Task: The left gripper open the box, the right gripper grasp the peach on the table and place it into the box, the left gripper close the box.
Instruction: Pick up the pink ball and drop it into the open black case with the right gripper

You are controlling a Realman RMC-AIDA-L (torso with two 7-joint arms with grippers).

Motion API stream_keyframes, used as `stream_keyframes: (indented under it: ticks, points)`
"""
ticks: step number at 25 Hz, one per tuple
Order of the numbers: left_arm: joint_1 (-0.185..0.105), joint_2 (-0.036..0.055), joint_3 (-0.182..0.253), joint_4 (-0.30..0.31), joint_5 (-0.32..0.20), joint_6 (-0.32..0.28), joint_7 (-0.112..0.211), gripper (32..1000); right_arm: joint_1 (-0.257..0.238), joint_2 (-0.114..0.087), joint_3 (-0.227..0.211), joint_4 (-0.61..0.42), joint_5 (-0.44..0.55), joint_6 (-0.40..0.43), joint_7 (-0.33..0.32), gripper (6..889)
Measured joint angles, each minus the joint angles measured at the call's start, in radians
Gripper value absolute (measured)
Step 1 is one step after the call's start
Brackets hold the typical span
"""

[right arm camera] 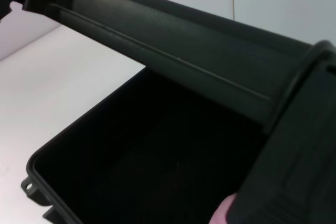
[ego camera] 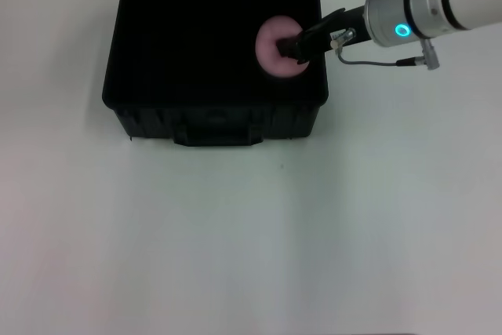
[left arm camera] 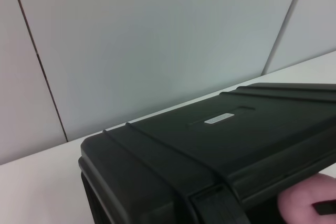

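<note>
Table: plain white top (ego camera: 251,233), pale panelled wall (left arm camera: 157,40) behind it in the left wrist view.
Box: big black case (ego camera: 213,111) sitting toward the far side of the table, lid swung up and back, handle on the near front wall. Inside is just dark, can't make out any lining.
Lid: left wrist view looks across its ribbed outer face (left arm camera: 210,135), small white label (left arm camera: 219,118) on it. Right wrist view shows the underside of the lid (right arm camera: 173,40) leaning over the open cavity.
Peach: pale pink ball (ego camera: 280,47), inside the box outline near the right wall. It's held above the floor, not resting on it. A pink sliver shows in both wrist views too.
Right gripper: black jaw (ego camera: 292,45) reaching in over the right wall from the blue-ringed arm, fingers clamped on the peach.
Left gripper: at the top edge of the head view by the raised lid, fingers most likely gripping the lid.
</note>
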Motion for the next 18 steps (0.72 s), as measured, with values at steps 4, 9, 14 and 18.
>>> stream_keyframes:
  ticks: [4, 9, 14, 18]
  points:
    - [0.000, 0.0000, 0.000, 0.000, -0.001, 0.000, 0.000, 472, 0.000, 0.001, -0.030, 0.020, 0.024, -0.038, -0.009, 93]
    - [0.000, 0.0000, 0.000, 0.000, -0.001, 0.000, 0.000, 474, -0.006, 0.002, -0.033, 0.021, 0.038, -0.059, -0.029, 96]
    - [0.000, 0.0000, 0.000, 0.000, -0.001, 0.001, 0.000, 477, -0.008, 0.002, -0.034, 0.022, 0.040, -0.067, -0.032, 100]
    - [0.000, 0.0000, 0.000, 0.000, -0.001, 0.001, 0.000, 479, -0.008, 0.002, -0.040, 0.022, 0.040, -0.068, -0.032, 103]
